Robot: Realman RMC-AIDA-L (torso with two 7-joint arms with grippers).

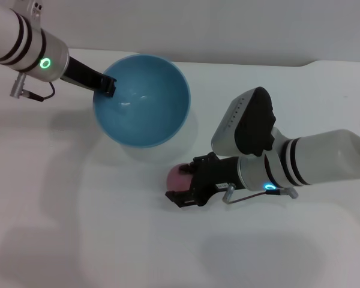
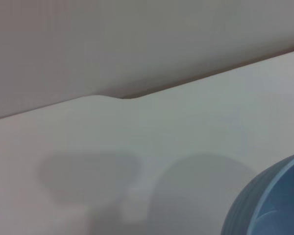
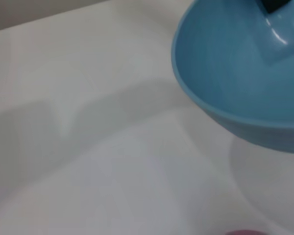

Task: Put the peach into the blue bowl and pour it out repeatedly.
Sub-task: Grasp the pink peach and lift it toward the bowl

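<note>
The blue bowl (image 1: 145, 99) is empty and held tilted above the white table, its opening facing front and right. My left gripper (image 1: 108, 86) is shut on its left rim. The bowl also shows in the left wrist view (image 2: 272, 205) and the right wrist view (image 3: 230, 73), where a dark left finger (image 3: 274, 5) sits inside the rim. The pink peach (image 1: 176, 175) is low over the table in front of the bowl, between the black fingers of my right gripper (image 1: 185, 181), which close on it. A sliver of the peach (image 3: 242, 232) shows in the right wrist view.
The white table (image 1: 78, 210) spreads wide to the front and left. Its back edge meets a grey wall (image 2: 137, 44). The right forearm (image 1: 324, 159) lies across the right side.
</note>
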